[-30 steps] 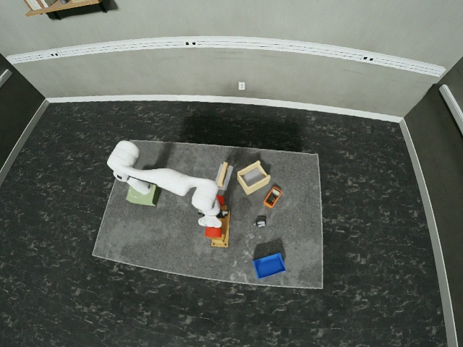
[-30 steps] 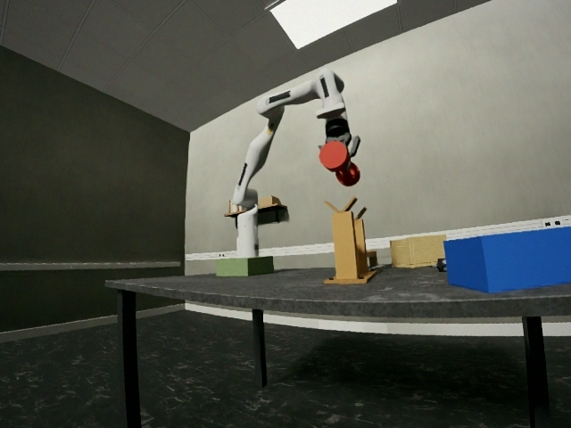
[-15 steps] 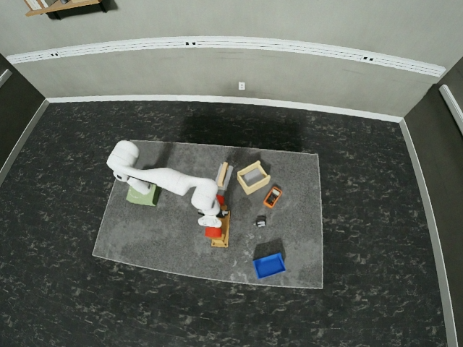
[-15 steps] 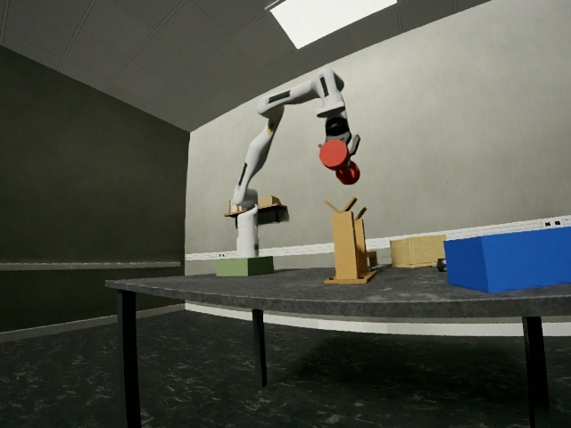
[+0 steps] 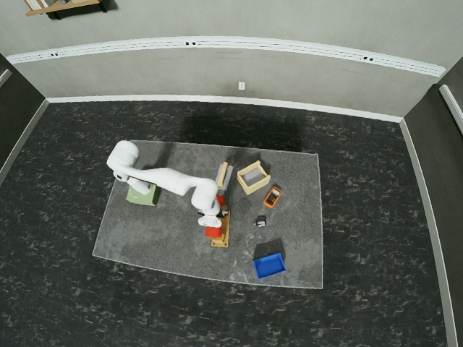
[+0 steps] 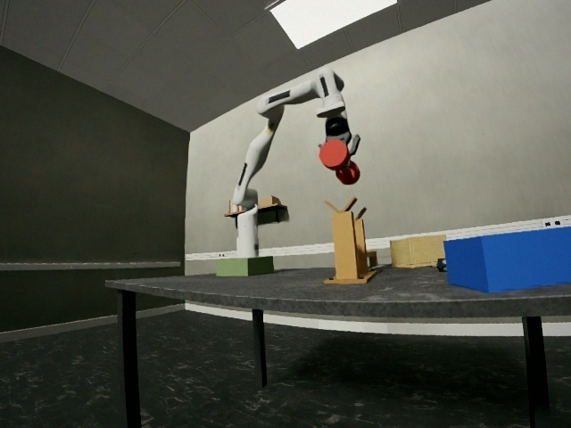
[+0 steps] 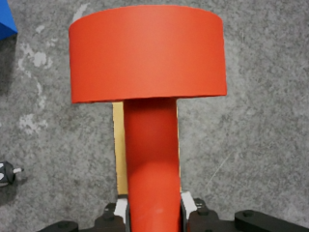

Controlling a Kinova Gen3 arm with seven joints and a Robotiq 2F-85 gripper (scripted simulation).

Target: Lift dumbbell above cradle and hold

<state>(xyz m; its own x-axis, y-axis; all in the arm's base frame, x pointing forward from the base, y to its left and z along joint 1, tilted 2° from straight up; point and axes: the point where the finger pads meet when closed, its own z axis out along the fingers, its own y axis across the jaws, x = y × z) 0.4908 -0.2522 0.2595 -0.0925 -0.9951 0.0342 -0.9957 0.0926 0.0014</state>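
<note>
The red dumbbell (image 6: 338, 160) hangs in the air well above the tan wooden cradle (image 6: 348, 243), clear of its V-shaped forks. My gripper (image 6: 343, 143) is shut on the dumbbell's bar. In the wrist view the red bar (image 7: 152, 164) runs up from between my fingers to the wide red end disc (image 7: 147, 53), with the cradle's base (image 7: 120, 145) far below on the grey mat. In the overhead view the dumbbell (image 5: 213, 232) shows under my wrist, over the cradle (image 5: 222, 231). The dumbbell's other end is hidden in the wrist view.
A blue bin (image 5: 268, 265) stands at the mat's front right. A tan open box (image 5: 253, 176), an orange device (image 5: 272, 196) and a small dark object (image 5: 260, 221) lie to the right of the cradle. A slanted rack (image 5: 223, 174) stands behind it. The arm's green base (image 5: 142, 194) is at the left.
</note>
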